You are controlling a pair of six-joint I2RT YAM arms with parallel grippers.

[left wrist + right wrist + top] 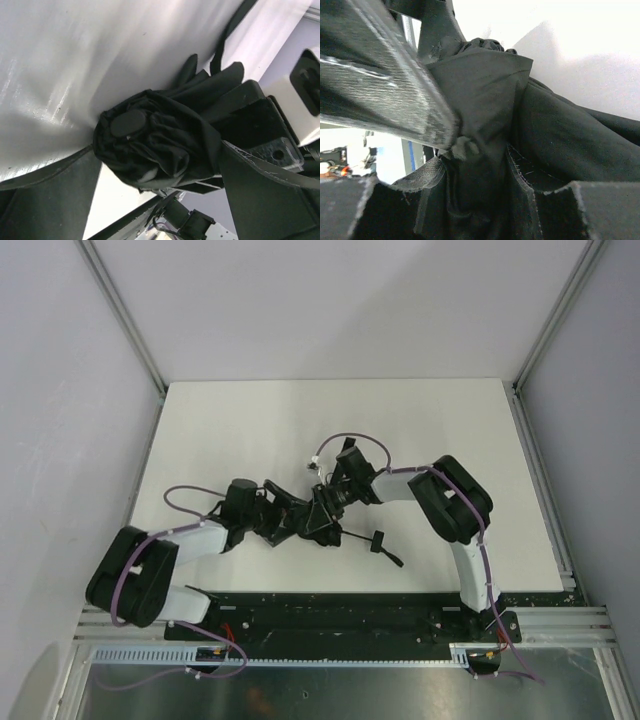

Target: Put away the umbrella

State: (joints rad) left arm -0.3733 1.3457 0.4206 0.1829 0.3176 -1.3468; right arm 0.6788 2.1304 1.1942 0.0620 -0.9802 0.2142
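We saw the umbrella [318,518] lying on the table [250,430] as a loose black bundle, with its handle [379,543] sticking out bare at one end. The left gripper [283,520] was at the end of the bundle farthest from the handle. Its jaws were spread wide to either side of the round cap [127,123] and the crumpled cloth around it, and as far as we could tell it held nothing. The right gripper [335,502] sat on the bundle nearer the handle, part closed, with a fold of cloth pinched between its fingers.

We judged the umbrella light but awkward. The cloth was soft and slack, likely to slide and bunch under a pinch, so a hold on cloth alone would probably let the rest sag or unfurl. The thin ribs looked easy to bend. The shaft and handle seemed the only stiff parts, so we thought the safest hold was on the handle itself, or around the whole bundle just beside the handle, squeezing cloth and ribs against the shaft.
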